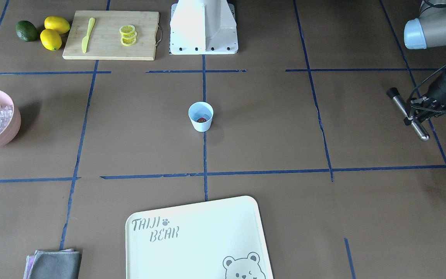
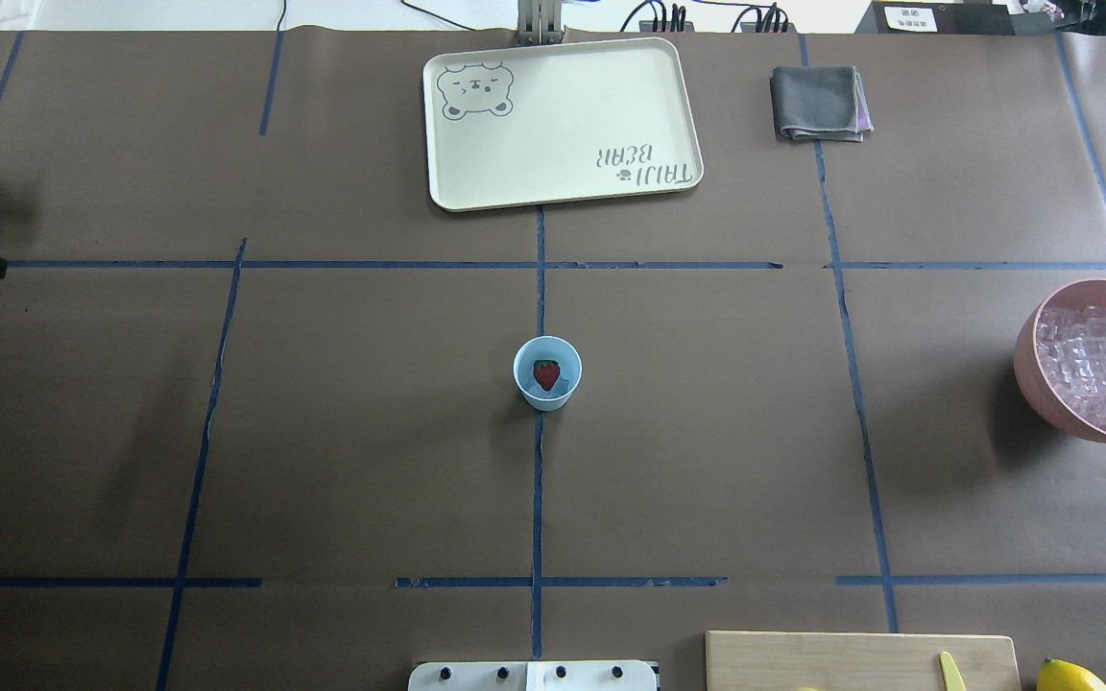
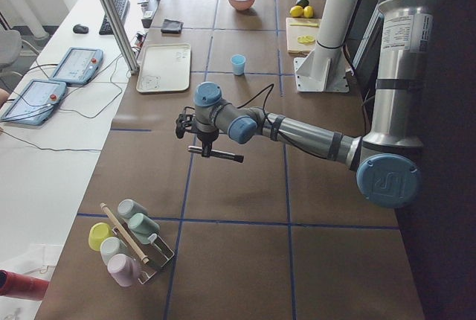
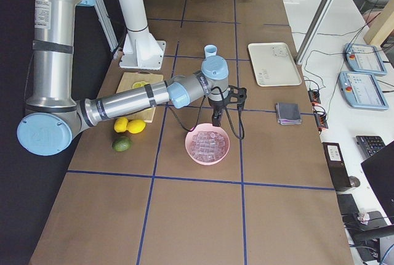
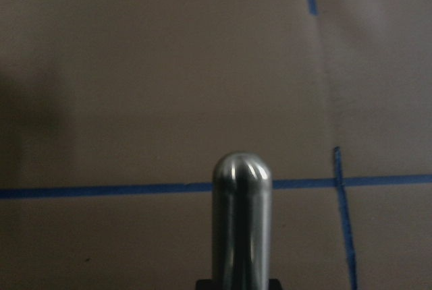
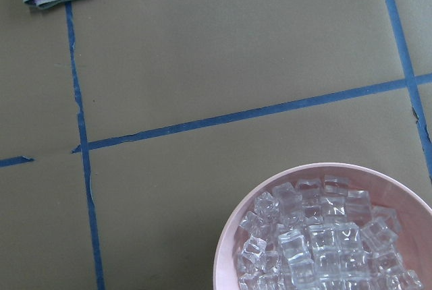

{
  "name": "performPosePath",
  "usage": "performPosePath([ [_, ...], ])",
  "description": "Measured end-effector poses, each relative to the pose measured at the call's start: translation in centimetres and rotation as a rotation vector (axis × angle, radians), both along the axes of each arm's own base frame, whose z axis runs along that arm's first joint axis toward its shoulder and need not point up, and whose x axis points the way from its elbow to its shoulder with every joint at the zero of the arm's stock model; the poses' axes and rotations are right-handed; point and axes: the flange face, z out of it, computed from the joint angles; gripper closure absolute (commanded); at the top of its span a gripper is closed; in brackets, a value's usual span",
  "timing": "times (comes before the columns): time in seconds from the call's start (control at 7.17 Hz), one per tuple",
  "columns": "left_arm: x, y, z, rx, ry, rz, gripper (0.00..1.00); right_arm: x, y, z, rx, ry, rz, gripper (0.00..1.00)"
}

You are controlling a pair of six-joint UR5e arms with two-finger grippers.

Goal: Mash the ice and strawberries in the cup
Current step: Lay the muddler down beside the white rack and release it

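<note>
The light-blue cup [image 2: 547, 372] stands upright at the table's centre, also seen as the cup [image 1: 201, 116]. Inside it lies a red strawberry [image 2: 546, 374] beside clear ice [image 2: 565, 384]. My left gripper [image 1: 413, 115] hovers far out at the table's left end, shut on a metal muddler [image 1: 408, 114] held level above the table; the left wrist view shows the muddler's rounded tip [image 5: 241, 189]. My right gripper [image 4: 217, 116] hangs over the far rim of the pink bowl [image 4: 208, 146]; it is open. More ice [image 6: 324, 236] fills that bowl.
A cream tray [image 2: 563, 125] and folded grey cloth [image 2: 820, 104] lie on the far side. A cutting board [image 1: 107, 46] with a yellow knife and lemon slices, two lemons [image 1: 54, 31] and a green fruit sit beside the robot base [image 1: 203, 27]. A cup rack [image 3: 126, 242] stands at the left end.
</note>
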Motion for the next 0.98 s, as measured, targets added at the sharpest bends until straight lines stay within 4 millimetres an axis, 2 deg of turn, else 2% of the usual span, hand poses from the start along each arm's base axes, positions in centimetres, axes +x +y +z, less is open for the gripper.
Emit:
performPosePath([
  [0.28,-1.2,1.0,4.6,-0.125,-0.099,0.122,0.99,0.0,0.0,0.3,-0.006,0.000,-0.001,0.00],
  [0.42,-1.2,0.7,6.6,-0.169,-0.119,0.150,0.99,0.0,0.0,0.3,-0.006,0.000,-0.001,0.00],
  [0.7,-0.4,-1.1,9.5,-0.222,-0.136,0.166,0.99,0.0,0.0,0.3,-0.006,0.001,0.000,0.00],
  [0.98,0.0,-1.9,10.9,-0.243,-0.143,0.170,0.99,0.0,-0.1,0.2,-0.004,0.001,0.000,0.00],
])
